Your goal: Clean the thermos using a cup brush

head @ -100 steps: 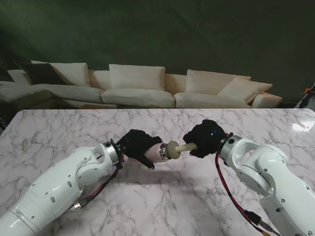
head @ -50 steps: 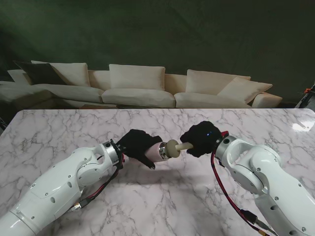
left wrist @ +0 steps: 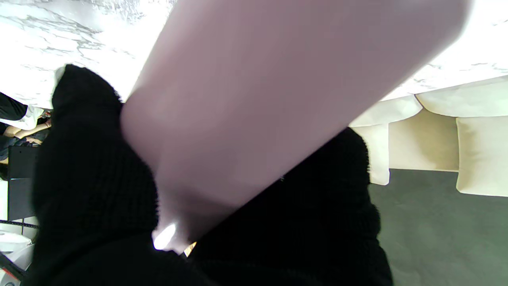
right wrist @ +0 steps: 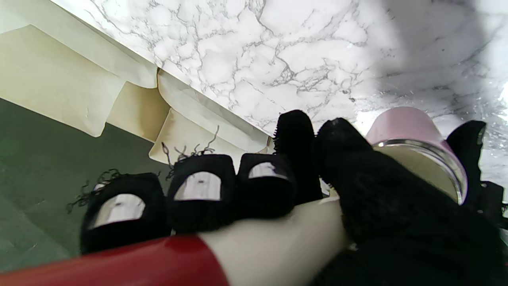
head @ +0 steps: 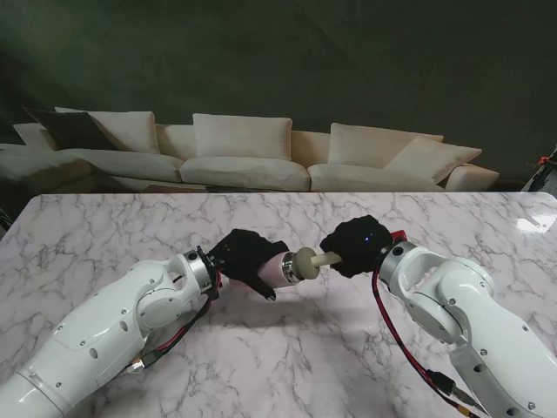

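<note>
My left hand (head: 244,259) in its black glove is shut on the pink thermos (head: 277,269), held lying sideways above the table with its steel-rimmed mouth facing right. In the left wrist view the pink thermos (left wrist: 278,99) fills the picture between my fingers (left wrist: 91,167). My right hand (head: 359,245) is shut on the cup brush (head: 324,259), whose cream handle runs to a cream head sitting in the thermos mouth. The right wrist view shows the cup brush (right wrist: 262,246) handle, cream with a red end, under my fingers (right wrist: 198,194), and the thermos (right wrist: 416,139) rim just beyond.
The white marble table (head: 287,366) spreads beneath both arms. A cream sofa (head: 252,157) stands beyond the table's far edge against a dark wall. Red and black cables (head: 409,348) hang from my right forearm.
My right hand has shifted slightly left toward the thermos, pushing the brush head a little further at the mouth. The left hand and thermos have barely moved.
</note>
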`<action>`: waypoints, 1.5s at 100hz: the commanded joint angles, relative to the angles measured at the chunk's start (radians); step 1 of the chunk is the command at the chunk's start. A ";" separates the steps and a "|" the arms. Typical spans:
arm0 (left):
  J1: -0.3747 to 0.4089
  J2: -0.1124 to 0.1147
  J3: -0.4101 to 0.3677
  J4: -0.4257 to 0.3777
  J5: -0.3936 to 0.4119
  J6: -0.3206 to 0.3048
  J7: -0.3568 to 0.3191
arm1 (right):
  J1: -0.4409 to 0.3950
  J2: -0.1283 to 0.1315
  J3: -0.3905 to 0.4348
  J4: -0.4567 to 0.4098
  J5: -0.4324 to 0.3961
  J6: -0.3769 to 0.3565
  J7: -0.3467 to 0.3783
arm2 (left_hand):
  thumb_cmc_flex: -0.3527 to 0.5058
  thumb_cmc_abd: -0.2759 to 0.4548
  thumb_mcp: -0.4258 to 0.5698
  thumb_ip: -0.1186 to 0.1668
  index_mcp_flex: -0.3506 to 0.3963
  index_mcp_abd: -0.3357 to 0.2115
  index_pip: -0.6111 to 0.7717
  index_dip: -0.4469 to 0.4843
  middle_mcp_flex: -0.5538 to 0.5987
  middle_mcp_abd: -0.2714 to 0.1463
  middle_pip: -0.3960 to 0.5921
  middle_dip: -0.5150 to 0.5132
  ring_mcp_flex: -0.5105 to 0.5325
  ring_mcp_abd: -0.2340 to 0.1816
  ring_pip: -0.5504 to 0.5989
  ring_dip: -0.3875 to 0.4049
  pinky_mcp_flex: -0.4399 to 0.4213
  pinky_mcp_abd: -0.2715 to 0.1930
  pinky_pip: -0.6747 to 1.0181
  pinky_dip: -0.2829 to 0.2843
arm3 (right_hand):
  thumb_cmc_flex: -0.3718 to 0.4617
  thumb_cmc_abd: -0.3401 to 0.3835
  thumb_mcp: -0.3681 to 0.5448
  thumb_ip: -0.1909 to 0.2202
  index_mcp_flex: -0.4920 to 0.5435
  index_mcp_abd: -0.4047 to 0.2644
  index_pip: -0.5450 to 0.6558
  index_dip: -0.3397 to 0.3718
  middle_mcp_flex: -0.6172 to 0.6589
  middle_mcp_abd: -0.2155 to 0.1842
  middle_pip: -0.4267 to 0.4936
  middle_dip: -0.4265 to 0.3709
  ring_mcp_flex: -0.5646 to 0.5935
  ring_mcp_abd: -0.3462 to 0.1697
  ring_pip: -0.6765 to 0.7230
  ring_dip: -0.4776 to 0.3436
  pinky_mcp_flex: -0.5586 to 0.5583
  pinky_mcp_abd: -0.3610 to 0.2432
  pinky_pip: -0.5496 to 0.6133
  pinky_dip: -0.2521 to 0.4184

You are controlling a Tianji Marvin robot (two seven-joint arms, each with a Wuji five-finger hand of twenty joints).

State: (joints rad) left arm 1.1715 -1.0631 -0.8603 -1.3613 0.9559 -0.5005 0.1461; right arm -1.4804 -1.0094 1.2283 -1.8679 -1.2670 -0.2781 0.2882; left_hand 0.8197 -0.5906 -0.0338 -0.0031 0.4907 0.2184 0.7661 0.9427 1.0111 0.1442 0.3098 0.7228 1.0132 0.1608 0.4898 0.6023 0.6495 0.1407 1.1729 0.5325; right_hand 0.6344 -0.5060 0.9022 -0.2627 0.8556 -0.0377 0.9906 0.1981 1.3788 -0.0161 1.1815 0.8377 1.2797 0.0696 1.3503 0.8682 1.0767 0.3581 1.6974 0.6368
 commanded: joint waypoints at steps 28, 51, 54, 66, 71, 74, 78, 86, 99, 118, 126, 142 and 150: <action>-0.016 -0.015 0.023 -0.016 -0.024 0.003 -0.022 | 0.067 -0.003 -0.086 -0.003 -0.044 0.056 0.086 | 0.397 0.253 0.400 0.044 0.029 -0.198 0.151 0.032 0.013 -0.037 0.053 0.027 0.122 -0.104 0.218 0.081 0.046 -0.139 0.068 0.011 | 0.041 0.020 0.078 0.035 0.002 0.069 0.037 -0.029 0.074 -0.017 0.222 0.026 0.029 -0.041 0.475 0.149 0.101 -0.009 0.316 0.107; -0.012 -0.018 0.020 -0.020 -0.035 0.018 -0.021 | 0.117 -0.003 -0.156 0.028 -0.055 0.095 0.103 | 0.396 0.249 0.402 0.042 0.035 -0.199 0.150 0.025 0.020 -0.039 0.046 0.014 0.145 -0.117 0.232 0.087 0.072 -0.160 0.085 0.017 | 0.045 0.021 0.081 0.035 0.000 0.072 0.036 -0.028 0.074 -0.019 0.226 0.023 0.029 -0.044 0.474 0.155 0.102 -0.015 0.322 0.111; -0.011 -0.018 0.018 -0.021 -0.036 0.019 -0.022 | 0.123 -0.003 -0.164 0.033 -0.056 0.098 0.103 | 0.397 0.250 0.402 0.041 0.037 -0.199 0.151 0.024 0.019 -0.022 0.045 0.011 0.146 -0.118 0.231 0.087 0.074 -0.163 0.085 0.017 | 0.045 0.021 0.081 0.035 -0.001 0.072 0.036 -0.028 0.073 -0.020 0.227 0.022 0.029 -0.046 0.473 0.156 0.102 -0.017 0.322 0.112; -0.007 -0.018 0.014 -0.025 -0.040 0.024 -0.025 | 0.145 -0.003 -0.195 0.048 -0.054 0.109 0.111 | 0.398 0.249 0.399 0.039 0.040 -0.200 0.151 0.022 0.023 -0.023 0.046 0.007 0.148 -0.119 0.228 0.087 0.076 -0.168 0.083 0.016 | 0.047 0.023 0.080 0.035 -0.001 0.073 0.035 -0.027 0.073 -0.021 0.228 0.021 0.029 -0.046 0.473 0.157 0.102 -0.019 0.322 0.112; -0.006 -0.019 0.013 -0.027 -0.041 0.025 -0.025 | 0.153 -0.003 -0.206 0.054 -0.055 0.113 0.112 | 0.398 0.248 0.399 0.039 0.041 -0.200 0.150 0.020 0.026 -0.025 0.046 0.006 0.149 -0.120 0.226 0.086 0.078 -0.171 0.083 0.017 | 0.047 0.023 0.079 0.036 -0.002 0.073 0.035 -0.026 0.073 -0.021 0.228 0.020 0.029 -0.046 0.472 0.158 0.102 -0.019 0.322 0.112; -0.006 -0.018 0.012 -0.028 -0.042 0.025 -0.027 | 0.158 -0.003 -0.213 0.057 -0.056 0.116 0.113 | 0.397 0.248 0.399 0.039 0.043 -0.200 0.150 0.019 0.026 -0.027 0.046 0.005 0.150 -0.122 0.226 0.086 0.079 -0.172 0.083 0.017 | 0.047 0.024 0.079 0.036 -0.003 0.073 0.035 -0.026 0.073 -0.021 0.228 0.020 0.030 -0.047 0.472 0.158 0.102 -0.019 0.322 0.112; -0.006 -0.018 0.012 -0.028 -0.042 0.025 -0.028 | 0.164 -0.003 -0.222 0.061 -0.055 0.121 0.117 | 0.398 0.248 0.399 0.039 0.044 -0.201 0.151 0.019 0.028 -0.027 0.047 0.005 0.151 -0.122 0.225 0.086 0.079 -0.175 0.083 0.017 | 0.048 0.024 0.078 0.036 -0.003 0.073 0.035 -0.025 0.073 -0.021 0.228 0.020 0.030 -0.048 0.471 0.158 0.102 -0.019 0.322 0.112; -0.005 -0.018 0.011 -0.030 -0.042 0.026 -0.031 | 0.174 -0.003 -0.238 0.069 -0.059 0.131 0.121 | 0.397 0.248 0.398 0.039 0.044 -0.201 0.150 0.018 0.029 -0.028 0.047 0.003 0.153 -0.124 0.224 0.086 0.082 -0.179 0.083 0.017 | 0.048 0.026 0.076 0.036 -0.003 0.073 0.034 -0.024 0.073 -0.021 0.229 0.019 0.030 -0.049 0.471 0.159 0.102 -0.020 0.322 0.113; -0.002 -0.018 0.009 -0.032 -0.040 0.030 -0.027 | 0.186 -0.004 -0.262 0.076 -0.063 0.155 0.131 | 0.396 0.248 0.397 0.038 0.046 -0.201 0.150 0.017 0.032 -0.030 0.050 0.004 0.153 -0.127 0.220 0.085 0.084 -0.185 0.081 0.017 | 0.050 0.028 0.074 0.036 -0.006 0.072 0.032 -0.024 0.073 -0.022 0.227 0.018 0.030 -0.052 0.469 0.158 0.102 -0.021 0.321 0.112; 0.001 -0.019 0.007 -0.038 -0.032 0.042 -0.017 | 0.191 -0.006 -0.287 0.071 -0.082 0.188 0.142 | 0.394 0.254 0.392 0.037 0.045 -0.205 0.148 0.016 0.031 -0.033 0.052 0.005 0.151 -0.133 0.213 0.084 0.082 -0.197 0.074 0.015 | 0.052 0.032 0.068 0.037 -0.009 0.073 0.030 -0.023 0.072 -0.025 0.225 0.015 0.031 -0.057 0.467 0.158 0.102 -0.024 0.317 0.111; 0.001 -0.020 0.007 -0.038 -0.034 0.050 -0.015 | 0.194 -0.007 -0.296 0.067 -0.090 0.196 0.150 | 0.396 0.261 0.387 0.036 0.044 -0.208 0.146 0.015 0.027 -0.035 0.053 0.005 0.146 -0.135 0.206 0.082 0.080 -0.199 0.069 0.013 | 0.053 0.034 0.065 0.038 -0.010 0.072 0.029 -0.022 0.073 -0.025 0.224 0.014 0.031 -0.059 0.466 0.157 0.102 -0.025 0.316 0.110; -0.001 -0.021 0.012 -0.036 -0.034 0.056 -0.010 | 0.207 -0.006 -0.317 0.070 -0.101 0.203 0.164 | 0.400 0.270 0.375 0.032 0.047 -0.213 0.142 0.012 0.024 -0.039 0.054 0.006 0.143 -0.140 0.198 0.080 0.079 -0.205 0.062 0.011 | 0.054 0.037 0.059 0.039 -0.012 0.068 0.027 -0.021 0.072 -0.029 0.220 0.012 0.031 -0.065 0.464 0.155 0.102 -0.029 0.311 0.107; -0.003 -0.022 0.015 -0.035 -0.033 0.057 -0.008 | 0.213 -0.007 -0.328 0.075 -0.106 0.210 0.166 | 0.402 0.273 0.371 0.031 0.048 -0.213 0.141 0.011 0.024 -0.040 0.056 0.007 0.144 -0.141 0.197 0.079 0.079 -0.205 0.060 0.010 | 0.054 0.039 0.057 0.040 -0.014 0.067 0.026 -0.020 0.072 -0.031 0.219 0.011 0.032 -0.066 0.463 0.154 0.102 -0.030 0.310 0.107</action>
State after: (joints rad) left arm 1.1839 -1.0601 -0.8535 -1.3573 0.9292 -0.4347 0.1329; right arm -1.2643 -1.0016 0.9211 -1.7982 -1.3702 -0.0681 0.4523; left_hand 0.8199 -0.5906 -0.0341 -0.0129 0.4977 0.2552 0.7874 0.9186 1.0127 0.1573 0.3377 0.7228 1.0530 0.1638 0.4900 0.6034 0.6882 0.1431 1.1968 0.5326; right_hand 0.6381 -0.5043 0.9342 -0.2518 0.8543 -0.0006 0.9915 0.1871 1.3789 -0.0184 1.2718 0.8326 1.2789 0.0696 1.3878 0.9314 1.0918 0.3579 1.6987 0.6740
